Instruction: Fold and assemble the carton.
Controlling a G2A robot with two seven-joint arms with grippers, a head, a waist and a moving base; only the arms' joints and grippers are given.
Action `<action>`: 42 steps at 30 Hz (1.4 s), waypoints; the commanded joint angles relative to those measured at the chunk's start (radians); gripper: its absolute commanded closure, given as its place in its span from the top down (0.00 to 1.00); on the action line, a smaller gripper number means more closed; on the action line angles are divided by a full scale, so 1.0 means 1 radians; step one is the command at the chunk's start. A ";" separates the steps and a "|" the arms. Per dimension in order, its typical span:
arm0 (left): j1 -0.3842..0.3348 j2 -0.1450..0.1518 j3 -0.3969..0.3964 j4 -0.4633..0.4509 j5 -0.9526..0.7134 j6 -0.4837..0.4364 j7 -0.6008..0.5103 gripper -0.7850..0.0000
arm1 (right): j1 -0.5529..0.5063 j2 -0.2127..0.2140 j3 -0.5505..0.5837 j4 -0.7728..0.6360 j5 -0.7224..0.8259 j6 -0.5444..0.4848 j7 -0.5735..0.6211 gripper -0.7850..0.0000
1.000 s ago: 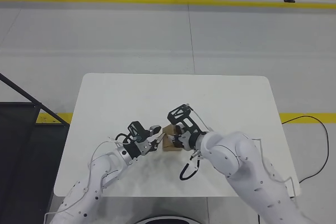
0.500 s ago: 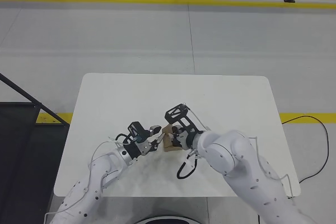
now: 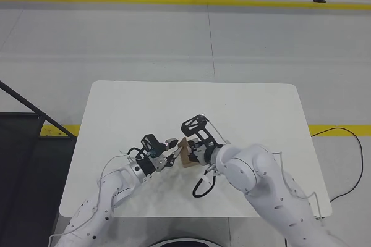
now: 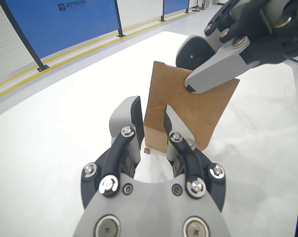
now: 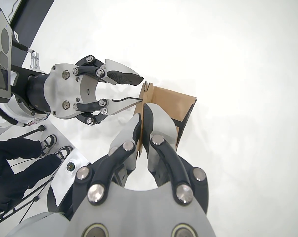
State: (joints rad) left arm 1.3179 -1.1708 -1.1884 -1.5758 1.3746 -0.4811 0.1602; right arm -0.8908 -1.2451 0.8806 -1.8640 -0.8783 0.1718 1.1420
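Observation:
A small brown carton (image 3: 186,159) stands half-folded on the white table (image 3: 247,111), between the two arms. My right gripper (image 5: 143,122) is shut on one upright panel of the carton (image 5: 168,102); in the left wrist view it pinches the top edge of the tall panel (image 4: 188,104). My left gripper (image 4: 151,117) is open, its fingertips either side of the carton's low side wall. In the right wrist view the left gripper (image 5: 139,91) reaches the carton's near edge, one fingertip touching it.
A black cable loop (image 3: 201,185) hangs by the right arm near the table's front edge. A dark panel (image 3: 12,173) stands left of the table. Blue barrier panels (image 4: 65,8) stand beyond the far side. Bare tabletop (image 3: 142,105) lies all around the carton.
The right gripper has shifted slightly left with the carton, bringing it closer to the left gripper. The left arm has hardly moved.

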 commanded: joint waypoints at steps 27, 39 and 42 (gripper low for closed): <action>0.037 0.003 -0.036 -0.033 -0.033 0.022 0.068 0.42 | -0.081 -0.002 0.073 -0.064 0.019 0.051 -0.030 0.42; 0.067 0.009 -0.060 -0.035 -0.017 0.008 0.105 0.41 | -0.153 0.005 0.153 -0.120 0.049 0.036 -0.123 1.00; 0.074 0.011 -0.071 -0.039 -0.021 0.008 0.112 0.41 | -0.219 0.015 0.225 -0.127 0.100 -0.009 -0.198 1.00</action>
State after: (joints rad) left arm 1.3899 -1.1602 -1.2563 -1.6138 1.3548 -0.4733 0.2699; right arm -1.0889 -1.2331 1.0805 -1.9933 -0.7994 0.1799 0.9675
